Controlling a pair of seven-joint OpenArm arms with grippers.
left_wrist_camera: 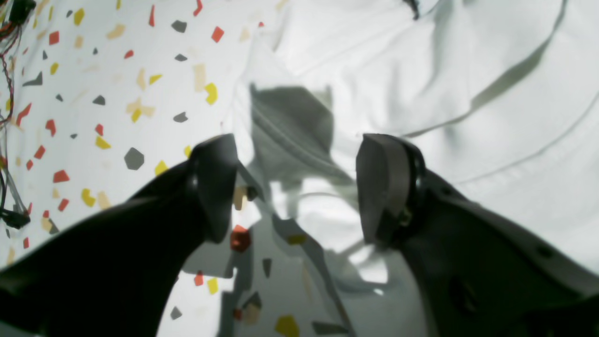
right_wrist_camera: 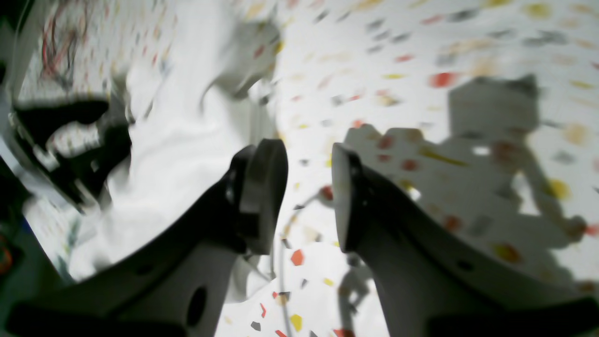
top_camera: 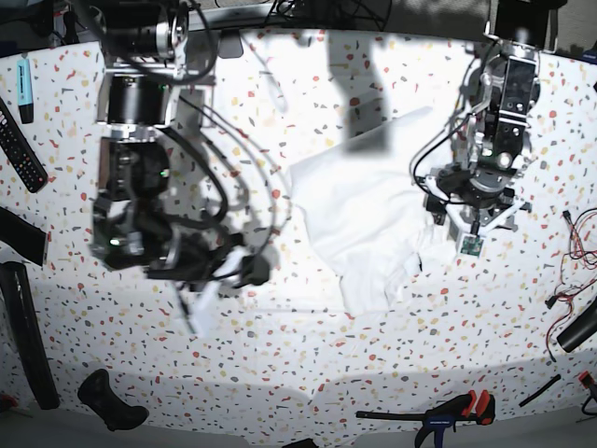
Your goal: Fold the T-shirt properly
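The white T-shirt (top_camera: 364, 215) lies crumpled in the middle of the speckled tabletop (top_camera: 308, 364). In the left wrist view it fills the upper right (left_wrist_camera: 421, 70). My left gripper (left_wrist_camera: 299, 187) is open and empty, and hangs just above the shirt's edge where cloth meets table. In the base view the left gripper (top_camera: 446, 217) is at the shirt's right side. My right gripper (right_wrist_camera: 304, 196) is open with a narrow gap and holds nothing. It is over bare table, with the shirt (right_wrist_camera: 178, 154) to its left. In the base view the right gripper (top_camera: 254, 273) is left of the shirt. The right wrist view is blurred.
Remote controls (top_camera: 20, 149) and long black objects (top_camera: 23, 327) lie along the left edge. A blue marker (top_camera: 25, 89) is at the far left. A clamp (top_camera: 448, 415) lies at the front edge. Red and black wires (top_camera: 569, 243) are at the right.
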